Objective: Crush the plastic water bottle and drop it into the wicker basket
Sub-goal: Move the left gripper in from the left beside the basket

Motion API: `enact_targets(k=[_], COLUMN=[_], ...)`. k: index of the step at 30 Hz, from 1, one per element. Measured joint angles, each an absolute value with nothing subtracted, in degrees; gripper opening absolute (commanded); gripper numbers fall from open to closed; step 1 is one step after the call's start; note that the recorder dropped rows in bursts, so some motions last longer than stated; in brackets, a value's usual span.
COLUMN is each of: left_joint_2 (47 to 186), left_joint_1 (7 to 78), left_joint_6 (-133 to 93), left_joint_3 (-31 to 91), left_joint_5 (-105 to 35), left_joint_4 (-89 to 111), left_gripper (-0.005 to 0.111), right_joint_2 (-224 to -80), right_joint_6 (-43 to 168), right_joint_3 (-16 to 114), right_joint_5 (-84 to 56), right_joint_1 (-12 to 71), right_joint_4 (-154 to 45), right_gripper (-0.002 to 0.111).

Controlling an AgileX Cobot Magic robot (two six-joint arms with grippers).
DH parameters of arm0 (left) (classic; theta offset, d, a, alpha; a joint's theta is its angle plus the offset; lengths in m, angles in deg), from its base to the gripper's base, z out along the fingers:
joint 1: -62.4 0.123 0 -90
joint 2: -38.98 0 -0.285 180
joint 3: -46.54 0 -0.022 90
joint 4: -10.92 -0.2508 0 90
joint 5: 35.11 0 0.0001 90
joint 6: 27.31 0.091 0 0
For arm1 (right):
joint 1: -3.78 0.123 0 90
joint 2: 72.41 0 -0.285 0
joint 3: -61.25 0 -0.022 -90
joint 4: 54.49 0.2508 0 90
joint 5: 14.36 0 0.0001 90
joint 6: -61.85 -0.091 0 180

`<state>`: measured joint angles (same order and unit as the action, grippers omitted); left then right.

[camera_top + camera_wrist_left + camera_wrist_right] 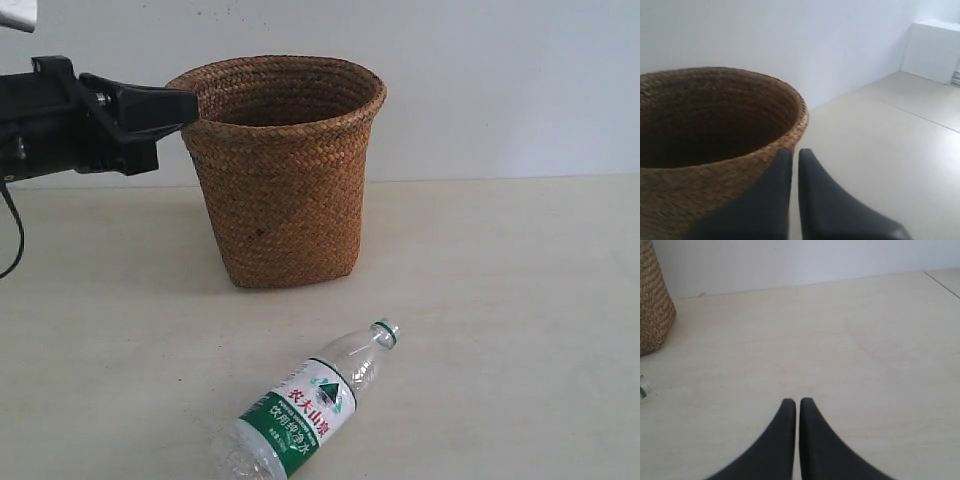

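Two closed, empty pairs: left fingers (pixel 782 172) beside the rim of the wicker basket (pixel 285 210), right fingers (pixel 788 416) above the tabletop (pixel 510 300). The plastic water bottle (pixel 300 410) lies sideways before the basket; it may roll when pressed.

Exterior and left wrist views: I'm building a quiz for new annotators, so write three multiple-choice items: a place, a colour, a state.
1. Where is the plastic water bottle relative to the wicker basket? A) inside it B) lying on the table, nearer the camera C) standing behind it
2. The bottle's label is: A) blue and yellow B) plain black C) green and white
3. The left gripper is: A) shut, empty B) wide open C) shut on the bottle
Answers: 1 B, the exterior view shows it on its side, apart from the basket. 2 C, green and white wrap its middle. 3 A, the fingers sit together with nothing between them.
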<state>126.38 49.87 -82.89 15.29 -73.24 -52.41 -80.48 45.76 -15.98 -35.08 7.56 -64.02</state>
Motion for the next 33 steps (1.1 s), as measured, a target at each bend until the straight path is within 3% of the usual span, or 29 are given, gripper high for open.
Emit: enact_targets(k=[9,11,14,20,25,29,33], left_joint_2=[126.41,126.14,125.94,124.22,124.22,124.1,125.38], left_joint_1=[49.87,49.64,49.64,44.28,39.78,38.32,37.93], left_joint_6=[-55.13,-49.25,-41.88,-33.51,-4.43,0.42,4.47], left_joint_3=[11.93,11.93,11.93,11.93,11.93,15.12,22.97], left_joint_5=[-65.75,-60.19,-40.66,-25.6,-25.06,-24.02,-14.28], left_joint_4=[-40.34,-38.65,-37.42,-33.52,-2.52,9.1,17.07], left_gripper=[0.004,0.004,0.004,0.004,0.004,0.004,0.004], right_joint_2=[-80.48,-80.48,-80.48,-80.48,-80.48,-80.48,-80.48], right_joint_6=[45.64,45.64,45.64,45.64,45.54,45.41,45.41], right_joint_3=[-15.98,-15.98,-15.98,-15.98,-15.98,-15.98,-15.98], right_joint_5=[-35.08,-35.08,-35.08,-35.08,-35.11,-35.21,-35.21], right_joint_1=[7.56,7.56,7.56,7.56,7.56,7.56,7.56], right_joint_4=[-64.02,-64.02,-64.02,-64.02,-64.02,-64.02,-64.02], right_gripper=[0.0,0.0,0.0,0.0,0.0,0.0,0.0])
